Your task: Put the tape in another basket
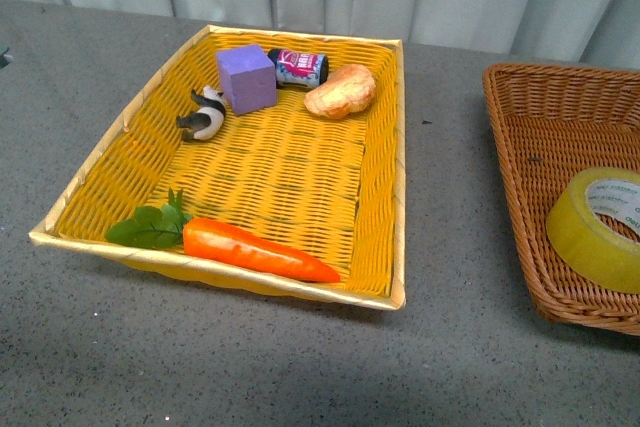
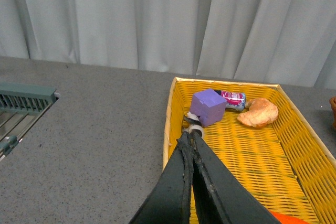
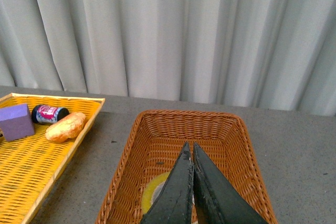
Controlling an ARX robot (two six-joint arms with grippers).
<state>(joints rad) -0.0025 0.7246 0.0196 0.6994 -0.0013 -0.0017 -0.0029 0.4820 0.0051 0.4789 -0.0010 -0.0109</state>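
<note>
Yellowish tape (image 1: 597,228) in brown basket (image 1: 520,147), below right fingers (image 3: 190,153), both arms' fingers closed, empty

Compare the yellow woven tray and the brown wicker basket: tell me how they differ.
The bright yellow woven tray has a flat pale rim; the brown wicker basket has a thick braided rim. The tray holds several items, among them an orange toy carrot and a purple cube; the basket shows only the yellowish tape roll. Both are rectangular, woven, on the grey tabletop.

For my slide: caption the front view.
Tape roll lies in brown wicker basket beside yellow tray of toys.
</note>
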